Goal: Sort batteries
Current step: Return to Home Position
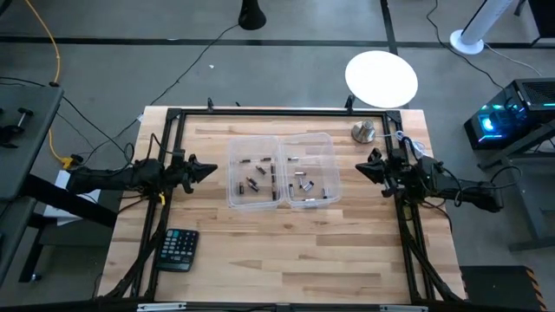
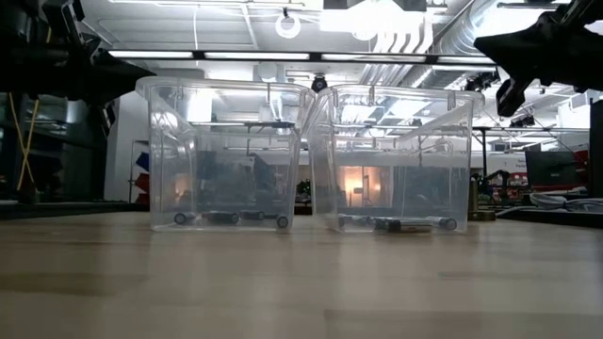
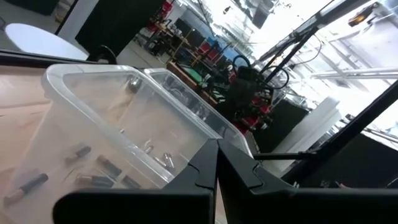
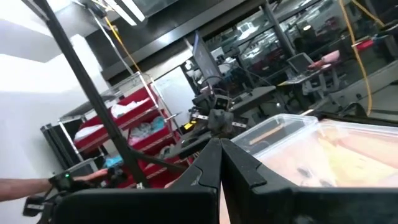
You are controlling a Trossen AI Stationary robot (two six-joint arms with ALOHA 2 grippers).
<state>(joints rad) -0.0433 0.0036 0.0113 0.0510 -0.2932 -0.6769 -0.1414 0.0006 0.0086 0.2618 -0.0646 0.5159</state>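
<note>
Arms out wide, bins in the middle

The left gripper point(image 1: 211, 169) and right gripper point(image 1: 360, 167) are both pinched shut on nothing, by the wooden table's point(image 1: 286, 256) left and right edges. There's bare wood between each and the two clear plastic bins point(image 1: 253, 139) mid-table. The small dark and silvery batteries point(image 1: 254, 183) lie inside those.

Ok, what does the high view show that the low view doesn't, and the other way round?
Only the high view: the black calculator on the left arm's side. Only the low view: the room's ceiling lights and the batteries side-on along the bin floors. Both: the two transparent bins side by side with batteries inside, and dark arm parts either side, the left gripper opposite the right.
</note>
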